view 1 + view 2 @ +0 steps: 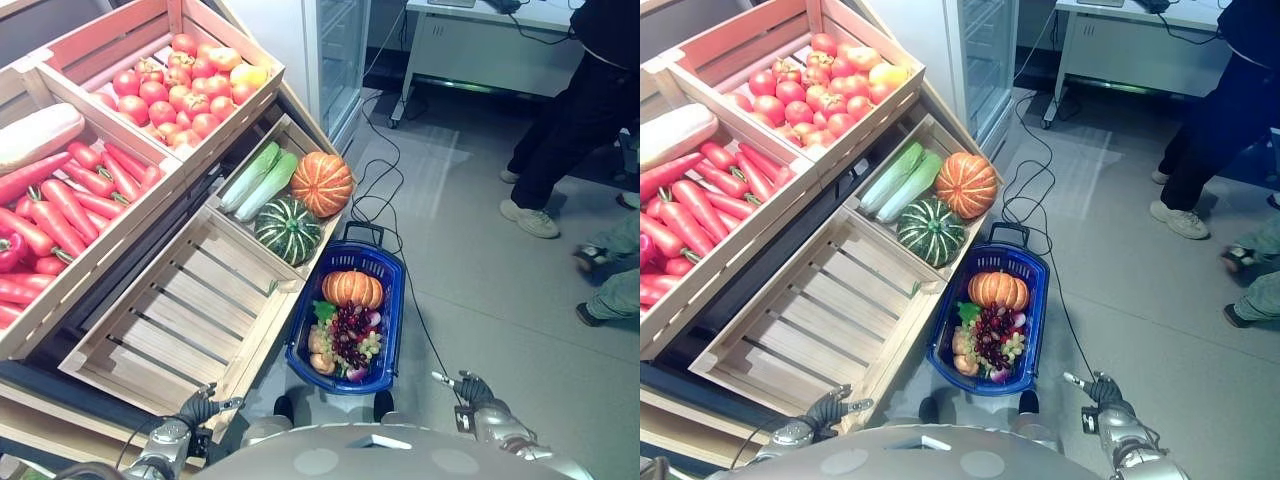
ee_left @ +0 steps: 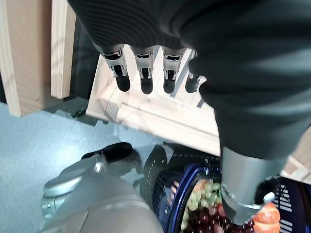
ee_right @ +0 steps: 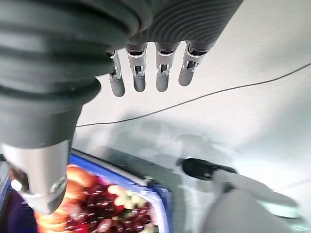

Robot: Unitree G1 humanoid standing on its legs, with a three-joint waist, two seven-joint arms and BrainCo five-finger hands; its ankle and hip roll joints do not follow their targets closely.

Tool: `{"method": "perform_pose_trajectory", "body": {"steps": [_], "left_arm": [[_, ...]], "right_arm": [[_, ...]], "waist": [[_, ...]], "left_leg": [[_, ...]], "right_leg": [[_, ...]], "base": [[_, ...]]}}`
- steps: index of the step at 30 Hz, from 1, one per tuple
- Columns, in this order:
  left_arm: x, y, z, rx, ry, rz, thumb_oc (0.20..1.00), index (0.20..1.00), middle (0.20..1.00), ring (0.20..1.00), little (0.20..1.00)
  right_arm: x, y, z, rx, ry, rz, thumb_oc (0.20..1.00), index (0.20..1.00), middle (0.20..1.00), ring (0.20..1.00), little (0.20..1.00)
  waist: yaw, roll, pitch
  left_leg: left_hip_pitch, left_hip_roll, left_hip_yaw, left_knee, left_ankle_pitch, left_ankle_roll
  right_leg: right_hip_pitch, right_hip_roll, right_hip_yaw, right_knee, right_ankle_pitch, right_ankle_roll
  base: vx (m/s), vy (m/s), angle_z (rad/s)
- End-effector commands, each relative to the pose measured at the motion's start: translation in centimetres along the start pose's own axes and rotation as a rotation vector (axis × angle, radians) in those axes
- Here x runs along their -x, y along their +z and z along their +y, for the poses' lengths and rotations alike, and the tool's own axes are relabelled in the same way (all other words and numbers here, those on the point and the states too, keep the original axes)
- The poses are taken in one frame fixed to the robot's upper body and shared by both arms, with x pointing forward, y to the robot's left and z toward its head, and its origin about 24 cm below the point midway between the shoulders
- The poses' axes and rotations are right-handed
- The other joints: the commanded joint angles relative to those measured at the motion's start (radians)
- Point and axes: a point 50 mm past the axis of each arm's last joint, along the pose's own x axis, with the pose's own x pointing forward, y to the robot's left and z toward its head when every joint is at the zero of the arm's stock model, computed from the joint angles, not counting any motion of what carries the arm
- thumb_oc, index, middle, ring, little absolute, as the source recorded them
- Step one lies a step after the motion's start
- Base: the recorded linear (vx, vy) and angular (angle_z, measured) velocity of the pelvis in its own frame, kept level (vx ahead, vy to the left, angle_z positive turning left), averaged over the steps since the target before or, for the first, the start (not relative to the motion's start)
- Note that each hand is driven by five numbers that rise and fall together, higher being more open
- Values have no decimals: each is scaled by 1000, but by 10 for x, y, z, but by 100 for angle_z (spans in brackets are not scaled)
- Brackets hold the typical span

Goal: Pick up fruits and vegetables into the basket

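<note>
Nearest, the left hand [image 1: 197,408] and the right hand [image 1: 468,388] hang low with straight fingers, holding nothing. Between them the blue basket [image 1: 385,330] stands on the floor, containing an orange pumpkin [image 1: 352,288] and grapes [image 1: 349,335]. Behind, a green squash [image 1: 288,229] lies in a wooden crate [image 1: 222,215].

Blue basket [image 1: 389,300] with a black handle [image 1: 363,229], and inside it an orange ribbed pumpkin [image 1: 352,288], dark purple grapes [image 1: 347,333] and pale green grapes [image 1: 370,346]. Up in the pale wooden crates [image 1: 190,315] there's another orange pumpkin [image 1: 321,183], a dark green squash with light stripes [image 1: 288,229], pale green cabbages [image 1: 256,180], red peppers [image 1: 70,205] and red tomatoes [image 1: 175,95]. Floor [image 1: 500,300] is plain grey.
</note>
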Motion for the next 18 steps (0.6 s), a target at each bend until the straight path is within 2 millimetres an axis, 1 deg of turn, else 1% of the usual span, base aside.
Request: {"method": "perform_pose_trajectory", "body": {"steps": [1, 3, 5, 10, 18], "left_arm": [[-5, 15, 0, 0, -9, -6, 1000, 1000, 1000, 1000, 1000], [-6, 17, -1, 5, -15, -12, 1000, 1000, 1000, 1000, 1000], [-6, 19, -1, 17, -18, -17, 1000, 1000, 1000, 1000, 1000], [-7, 23, -4, 20, -30, -35, 1000, 1000, 1000, 1000, 1000], [-8, 26, -9, 28, -34, -42, 1000, 1000, 1000, 1000, 1000]], "right_arm": [[-4, 14, -3, 30, 1, 2, 1000, 1000, 1000, 1000, 1000], [-4, 8, -4, 54, 4, 31, 1000, 1000, 1000, 1000, 1000], [-3, 6, -5, 68, 11, 41, 1000, 1000, 1000, 1000, 1000], [-3, 7, -3, 80, 31, 35, 1000, 1000, 1000, 1000, 1000], [-3, 8, 2, 96, 53, 29, 1000, 1000, 1000, 1000, 1000]], "waist": [[-4, 0, 31], [-5, 0, 30], [-5, -1, 31], [-7, 1, 30], [-6, 1, 28]], "left_leg": [[11, -46, -7, 7, -96, 39], [16, -44, -7, 7, -99, 38], [18, -42, -8, 7, -100, 36], [19, -38, -10, 7, -102, 34], [22, -35, -11, 7, -103, 31]], "right_leg": [[64, 0, -37, 35, -91, 27], [68, -2, -37, 34, -92, 28], [71, -3, -37, 34, -93, 29], [71, -3, -29, 30, -93, 30], [77, -7, -36, 25, -94, 29]], "base": [[0, 0, 0], [0, 0, 0], [0, 0, 0], [13, 2, -4], [10, 5, -3]]}}
